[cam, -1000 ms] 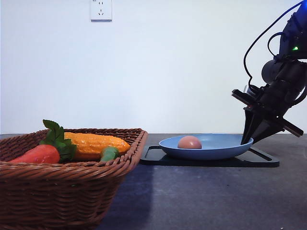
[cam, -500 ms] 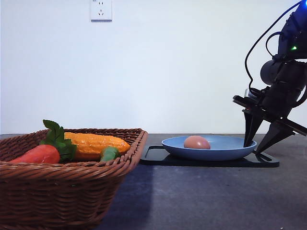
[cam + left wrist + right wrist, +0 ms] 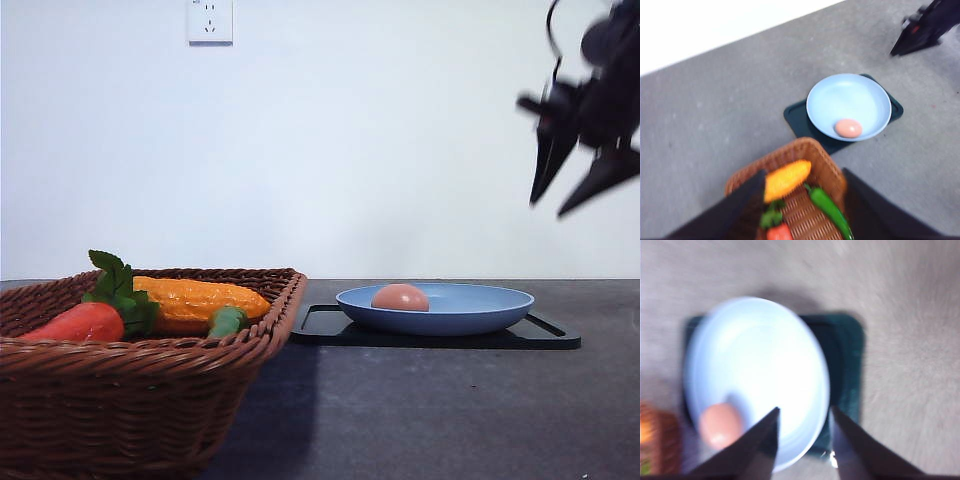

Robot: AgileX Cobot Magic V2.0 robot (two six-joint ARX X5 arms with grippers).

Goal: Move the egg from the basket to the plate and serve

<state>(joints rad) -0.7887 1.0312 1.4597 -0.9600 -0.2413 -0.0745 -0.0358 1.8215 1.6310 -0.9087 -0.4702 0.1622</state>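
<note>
The pinkish-brown egg (image 3: 400,297) lies in the light-blue plate (image 3: 470,308), left of the plate's middle. From above, the egg (image 3: 848,128) rests near the plate's (image 3: 848,102) rim on the basket side. The wicker basket (image 3: 140,400) stands at the left. My right gripper (image 3: 570,195) hangs high above the plate's right end, open and empty, blurred by motion. In the right wrist view the right gripper (image 3: 805,410) spreads over the plate (image 3: 765,365) with the egg (image 3: 720,426) off to one side. My left gripper (image 3: 804,174) is open, high over the basket (image 3: 822,165).
The plate sits on a flat black tray (image 3: 550,334). In the basket lie a carrot (image 3: 82,322), a bumpy corn (image 3: 200,298) and a green pepper (image 3: 227,321). A wall socket (image 3: 210,20) is behind. Dark tabletop (image 3: 430,410) stretches in front of the tray.
My right gripper opened off the plate's right rim and rose well above it. The plate settled flat on the tray and the egg rolled slightly.
</note>
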